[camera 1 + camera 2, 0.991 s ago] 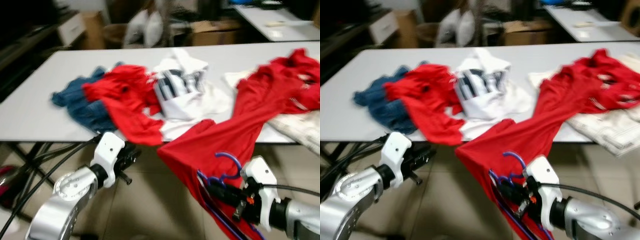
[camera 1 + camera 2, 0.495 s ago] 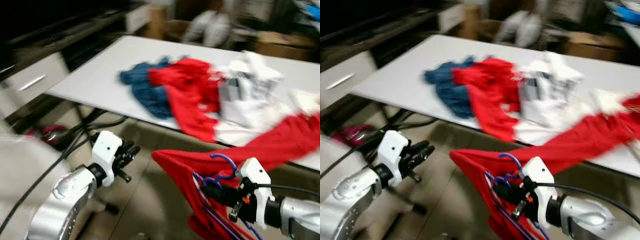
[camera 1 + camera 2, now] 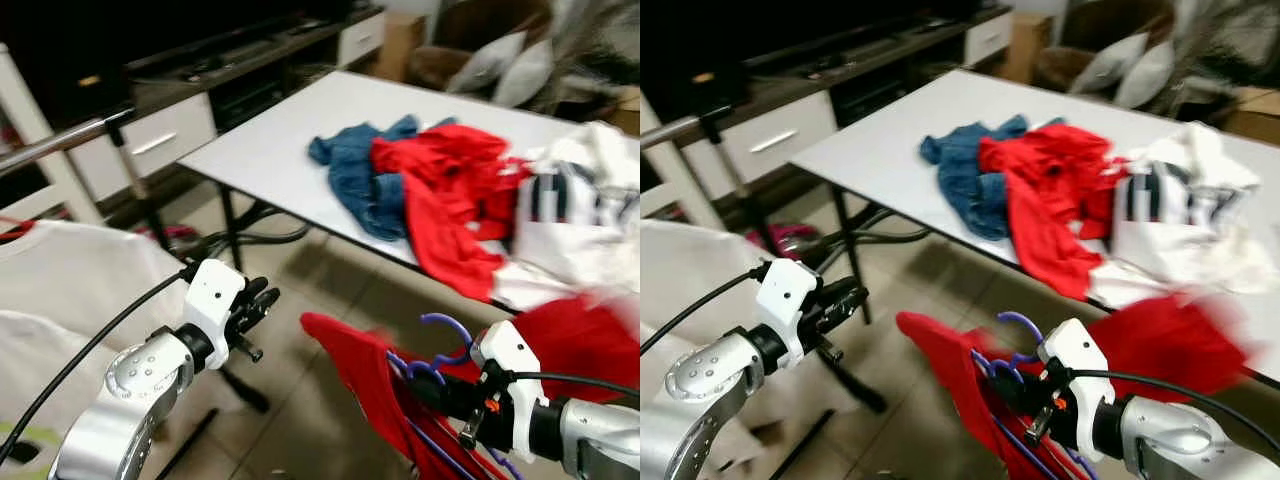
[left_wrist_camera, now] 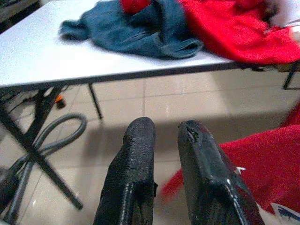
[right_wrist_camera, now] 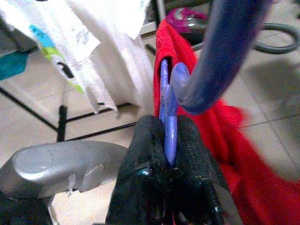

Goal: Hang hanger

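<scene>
Head camera, left eye: the right gripper [image 3: 425, 385] holds a blue plastic hanger [image 3: 440, 355] with a bright red garment [image 3: 375, 385] draped on it, low over the tiled floor and just short of the white table [image 3: 270, 150]. The left gripper [image 3: 262, 300] hovers free beside it, carrying nothing. A blue denim garment [image 3: 365, 175], a crumpled red cloth [image 3: 450, 190] and a white-and-striped garment [image 3: 575, 210] lie heaped on the tabletop. A white T-shirt [image 3: 60, 300] hangs at the robot's left beneath a metal rail [image 3: 60, 145].

Left wrist camera: the two black fingers [image 4: 136, 178] stand a narrow gap apart with nothing between them, pointing toward the table's edge and the denim above it; a grey hose [image 4: 51, 136] loops on the floor.

Right wrist camera: the black fingers [image 5: 143, 164] are clamped on the hanger's thin blue bar, its hook curving away overhead, red fabric trailing alongside.
</scene>
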`<state>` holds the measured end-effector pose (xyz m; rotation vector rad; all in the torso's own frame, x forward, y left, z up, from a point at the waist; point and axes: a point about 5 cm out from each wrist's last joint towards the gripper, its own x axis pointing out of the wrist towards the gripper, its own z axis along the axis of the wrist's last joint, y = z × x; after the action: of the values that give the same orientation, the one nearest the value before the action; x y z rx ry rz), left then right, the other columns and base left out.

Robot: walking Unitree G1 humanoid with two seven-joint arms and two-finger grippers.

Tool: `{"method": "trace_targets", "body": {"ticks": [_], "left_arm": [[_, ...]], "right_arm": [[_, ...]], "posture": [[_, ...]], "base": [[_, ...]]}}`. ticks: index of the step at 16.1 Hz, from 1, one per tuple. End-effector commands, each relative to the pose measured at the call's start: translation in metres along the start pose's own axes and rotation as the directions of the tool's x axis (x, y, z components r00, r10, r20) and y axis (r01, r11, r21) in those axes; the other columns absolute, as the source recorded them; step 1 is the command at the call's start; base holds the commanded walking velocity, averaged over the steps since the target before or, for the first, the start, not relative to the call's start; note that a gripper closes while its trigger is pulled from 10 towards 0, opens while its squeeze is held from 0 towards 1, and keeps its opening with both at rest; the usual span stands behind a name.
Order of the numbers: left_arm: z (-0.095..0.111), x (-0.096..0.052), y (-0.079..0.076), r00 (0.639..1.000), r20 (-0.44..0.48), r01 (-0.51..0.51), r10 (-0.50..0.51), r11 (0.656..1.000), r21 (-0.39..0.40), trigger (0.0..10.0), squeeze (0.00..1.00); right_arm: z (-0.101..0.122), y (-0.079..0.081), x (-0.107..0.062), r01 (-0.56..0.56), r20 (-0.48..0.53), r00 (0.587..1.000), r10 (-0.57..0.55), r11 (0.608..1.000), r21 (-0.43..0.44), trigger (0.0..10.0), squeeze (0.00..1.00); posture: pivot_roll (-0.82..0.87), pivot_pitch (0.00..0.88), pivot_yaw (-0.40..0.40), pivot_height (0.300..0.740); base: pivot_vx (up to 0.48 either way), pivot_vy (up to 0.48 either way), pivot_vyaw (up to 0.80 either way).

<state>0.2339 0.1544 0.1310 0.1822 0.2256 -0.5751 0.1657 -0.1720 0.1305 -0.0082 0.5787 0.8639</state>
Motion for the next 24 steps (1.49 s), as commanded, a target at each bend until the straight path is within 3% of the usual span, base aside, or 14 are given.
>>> {"method": "trace_targets", "body": {"ticks": [1, 6, 10, 11, 12, 18, 19, 20, 24], "left_arm": [[0.003, 0.003, -0.002, 1.0, 0.012, 0.008, -0.008, 1.0, 0.012, 10.0, 0.0], [0.003, 0.001, -0.002, 1.0, 0.009, 0.002, -0.002, 1.0, 0.018, 10.0, 0.0], [0.0, -0.005, -0.004, 1.0, -0.003, -0.023, 0.023, 1.0, 0.007, 10.0, 0.0], [-0.002, -0.007, -0.005, 0.999, -0.009, -0.031, 0.031, 0.999, -0.01, 10.0, 0.0], [-0.006, -0.008, -0.005, 0.998, -0.044, -0.042, 0.038, 0.996, -0.08, 10.0, 0.0], [-0.003, -0.017, -0.005, 0.997, -0.028, -0.068, 0.066, 0.996, -0.056, 10.0, 0.0], [0.002, -0.017, -0.001, 0.993, -0.01, -0.116, 0.117, 0.993, 0.029, 10.0, 0.0], [0.003, -0.015, 0.001, 0.989, -0.004, -0.146, 0.146, 0.988, 0.04, 10.0, 0.0], [0.001, -0.006, 0.008, 0.976, 0.007, -0.216, 0.216, 0.976, 0.001, 10.0, 0.0]], "right_arm": [[0.006, -0.005, -0.004, 0.037, 0.017, 0.999, -0.037, 0.999, -0.011, 10.0, 0.0], [0.007, -0.011, 0.002, 0.051, 0.021, 0.999, -0.051, 0.999, 0.0, 10.0, 0.0], [0.005, -0.02, 0.014, 0.086, 0.027, 0.996, -0.084, 0.995, -0.055, 10.0, 0.0], [0.005, -0.023, 0.016, 0.093, 0.029, 0.995, -0.092, 0.994, -0.054, 10.0, 0.0], [0.005, -0.026, 0.017, 0.093, 0.031, 0.995, -0.091, 0.994, -0.066, 10.0, 0.0], [0.011, -0.035, 0.031, 0.065, 0.054, 0.997, -0.059, 0.992, -0.106, 10.0, 0.0], [0.013, -0.037, 0.033, 0.077, 0.072, 0.995, -0.07, 0.992, -0.099, 10.0, 0.0], [0.013, -0.037, 0.035, 0.083, 0.084, 0.994, -0.075, 0.992, -0.095, 10.0, 0.0], [0.012, -0.042, 0.045, 0.18, 0.155, 0.973, -0.17, 0.982, -0.053, 10.0, 0.0]], "posture": [[0.01, 0.0, 0.028, 0.74], [0.02, 0.005, 0.02, 0.74], [0.04, 0.03, -0.011, 0.74], [0.04, 0.033, -0.018, 0.74], [0.05, 0.035, -0.022, 0.74], [0.07, 0.045, -0.042, 0.74], [0.09, 0.044, -0.058, 0.74], [0.1, 0.043, -0.061, 0.74], [0.09, 0.036, -0.036, 0.74]], "base": [[0.0, -0.458, 0.0], [0.0, -0.458, 0.0], [0.0, -0.455, 0.0], [0.0, 0.0, 0.8], [0.0, 0.0, 0.8], [0.0, 0.48, 0.8], [0.0, -0.247, 0.8], [0.0, -0.48, 0.8], [0.0, -0.48, 0.8]]}}
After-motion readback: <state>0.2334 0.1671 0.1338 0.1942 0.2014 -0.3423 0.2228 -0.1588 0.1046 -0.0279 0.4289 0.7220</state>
